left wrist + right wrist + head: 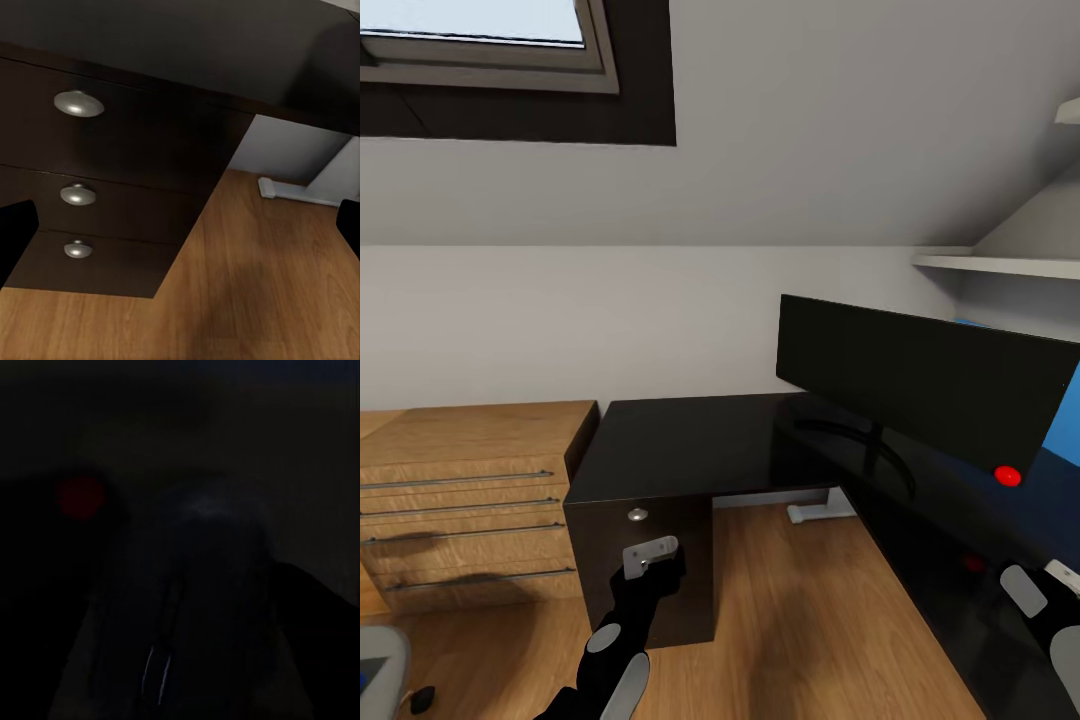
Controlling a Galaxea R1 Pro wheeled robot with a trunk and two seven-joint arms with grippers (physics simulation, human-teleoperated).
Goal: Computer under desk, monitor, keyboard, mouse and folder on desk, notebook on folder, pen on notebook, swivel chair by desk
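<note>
**Q:** What state are the end effectors in?

**A:** Your left gripper is released. In the left wrist view its fingers sit wide apart at opposite edges, with nothing between them. It hovers in front of the drawer unit, apart from the three knobs. Your right gripper is above the near right part of the desk. Its wrist view is too dark, so you cannot tell whether it is released or clenched.

**Q:** What about the surface and the room?

**A:** The monitor stands upright on the glossy black desk, at its right rear. A wooden drawer chest is just beside the desk's left end.

**Q:** Where is there clearance?

**A:** The wooden floor inside the desk's L is open, back to the white desk leg.
</note>
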